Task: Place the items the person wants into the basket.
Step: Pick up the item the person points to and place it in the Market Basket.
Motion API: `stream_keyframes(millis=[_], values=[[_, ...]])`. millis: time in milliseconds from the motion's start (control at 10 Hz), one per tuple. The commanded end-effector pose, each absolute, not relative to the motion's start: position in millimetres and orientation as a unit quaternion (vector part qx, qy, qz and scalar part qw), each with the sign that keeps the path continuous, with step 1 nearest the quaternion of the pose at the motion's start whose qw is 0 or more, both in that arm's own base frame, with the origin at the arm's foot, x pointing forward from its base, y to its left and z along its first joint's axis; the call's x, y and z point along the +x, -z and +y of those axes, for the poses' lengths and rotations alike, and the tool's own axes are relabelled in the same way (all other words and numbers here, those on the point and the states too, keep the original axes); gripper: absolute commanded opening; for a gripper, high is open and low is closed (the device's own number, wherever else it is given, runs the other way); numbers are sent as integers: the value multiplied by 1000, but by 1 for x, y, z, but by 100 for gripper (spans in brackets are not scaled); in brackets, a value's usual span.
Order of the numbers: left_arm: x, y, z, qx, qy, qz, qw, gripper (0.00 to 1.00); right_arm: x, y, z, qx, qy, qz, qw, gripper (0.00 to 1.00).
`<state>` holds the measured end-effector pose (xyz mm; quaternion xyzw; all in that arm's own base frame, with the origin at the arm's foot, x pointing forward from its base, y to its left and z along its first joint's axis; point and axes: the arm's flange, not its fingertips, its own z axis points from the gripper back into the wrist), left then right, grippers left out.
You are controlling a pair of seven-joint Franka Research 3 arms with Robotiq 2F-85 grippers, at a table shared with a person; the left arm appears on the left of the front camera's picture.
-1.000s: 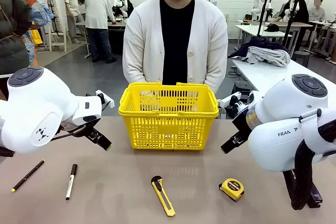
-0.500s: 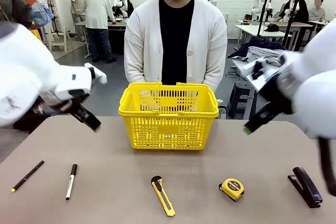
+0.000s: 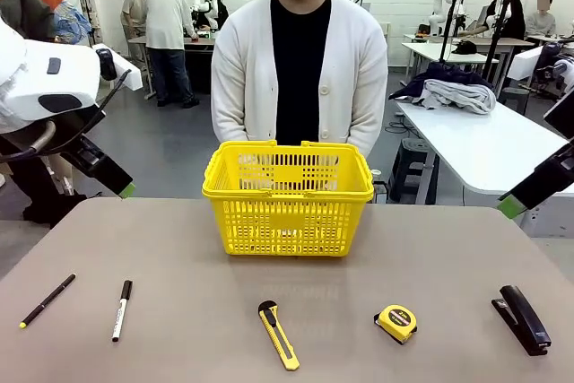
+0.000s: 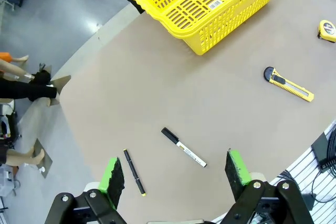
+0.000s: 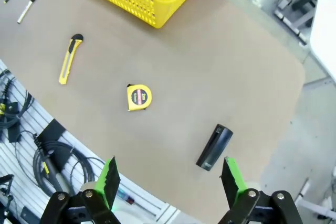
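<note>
Left claw (image 4: 174, 171) and right claw (image 5: 170, 176) stood wide, empty — pen (image 3: 47, 300), marker (image 3: 121, 309), knife (image 3: 279, 335) lay on the table (image 3: 430, 257) outside the basket (image 3: 287, 213).

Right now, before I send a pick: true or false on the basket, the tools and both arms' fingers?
1. The basket holds no tools. True.
2. The left fingers grip the pen. False: they stand open above the table, holding nothing.
3. The tape measure lies between the utility knife and the stapler. True.
4. The marker touches the pen. False: they lie apart.
5. The right fingers are shut. False: they are open.
</note>
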<state>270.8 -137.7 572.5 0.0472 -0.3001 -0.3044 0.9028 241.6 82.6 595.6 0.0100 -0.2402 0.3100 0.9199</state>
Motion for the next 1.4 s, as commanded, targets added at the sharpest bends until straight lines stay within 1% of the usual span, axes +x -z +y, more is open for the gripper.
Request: stream_keyframes(millis=[0, 300, 400, 500, 600, 700, 800, 900, 1200, 1300], values=[[282, -562, -137, 43, 305, -295, 905, 100, 243, -589, 88, 7, -312, -243, 918, 100], [277, -567, -138, 45, 304, -292, 906, 100, 241, -595, 86, 6, -313, -240, 919, 100], [289, -569, -93, -115, 331, -279, 894, 100, 264, -573, 50, 105, -308, -233, 916, 100], [294, -569, -54, -210, 343, -282, 871, 100, 278, -553, 19, 182, -304, -238, 904, 100], [295, -567, -14, -279, 341, -306, 844, 100, 285, -534, -11, 237, -296, -248, 891, 100], [298, -560, 29, -330, 308, -312, 836, 100, 289, -515, -44, 293, -281, -250, 879, 100], [298, -549, 57, -341, 294, -316, 835, 100, 290, -501, -72, 321, -271, -263, 868, 100], [295, -542, 77, -327, 281, -316, 845, 100, 287, -494, -95, 329, -251, -278, 867, 100], [273, -529, 124, -295, 240, -329, 864, 100, 254, -498, -155, 325, -201, -340, 859, 100], [265, -526, 137, -291, 222, -330, 870, 100, 240, -503, -172, 322, -194, -346, 859, 100]])
